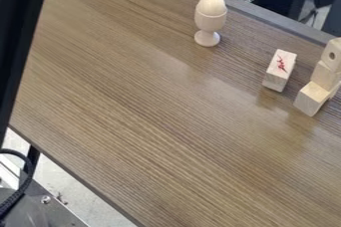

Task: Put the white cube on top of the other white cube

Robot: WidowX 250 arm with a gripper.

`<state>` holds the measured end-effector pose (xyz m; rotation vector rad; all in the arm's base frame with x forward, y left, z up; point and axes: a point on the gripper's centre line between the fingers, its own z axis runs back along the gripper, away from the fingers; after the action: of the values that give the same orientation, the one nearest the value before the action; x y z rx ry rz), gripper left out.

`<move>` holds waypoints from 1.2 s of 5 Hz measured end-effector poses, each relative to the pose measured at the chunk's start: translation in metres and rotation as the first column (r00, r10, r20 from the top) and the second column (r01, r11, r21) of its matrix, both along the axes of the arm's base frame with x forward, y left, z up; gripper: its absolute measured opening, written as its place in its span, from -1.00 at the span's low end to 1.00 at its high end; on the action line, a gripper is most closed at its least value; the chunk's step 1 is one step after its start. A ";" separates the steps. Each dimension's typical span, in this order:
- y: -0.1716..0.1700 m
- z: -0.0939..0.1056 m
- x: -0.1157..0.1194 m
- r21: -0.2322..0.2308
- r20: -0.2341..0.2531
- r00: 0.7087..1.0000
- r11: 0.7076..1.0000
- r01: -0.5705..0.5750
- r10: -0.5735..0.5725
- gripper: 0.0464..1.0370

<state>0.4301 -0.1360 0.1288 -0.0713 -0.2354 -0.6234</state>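
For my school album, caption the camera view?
An egg in its cup, a red-marked block and clustered blocks share a brown table.

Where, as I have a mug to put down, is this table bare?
The widest bare patch of the table lies in front of the egg cup and the red-marked block, to the near edge. A smaller one separates those two. It is crowded at the right, where the red-marked block stands close to the stacked blocks.
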 end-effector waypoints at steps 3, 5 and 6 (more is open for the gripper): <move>-0.010 0.007 -0.007 -0.011 0.022 0.998 0.998 -0.062 0.062 0.93; -0.012 0.009 -0.008 -0.028 0.050 0.992 0.993 -0.116 0.118 0.93; -0.014 0.009 -0.009 -0.041 0.041 0.992 0.992 -0.121 0.123 0.93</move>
<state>0.4211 -0.1502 0.1373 -0.0803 -0.2915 -0.4989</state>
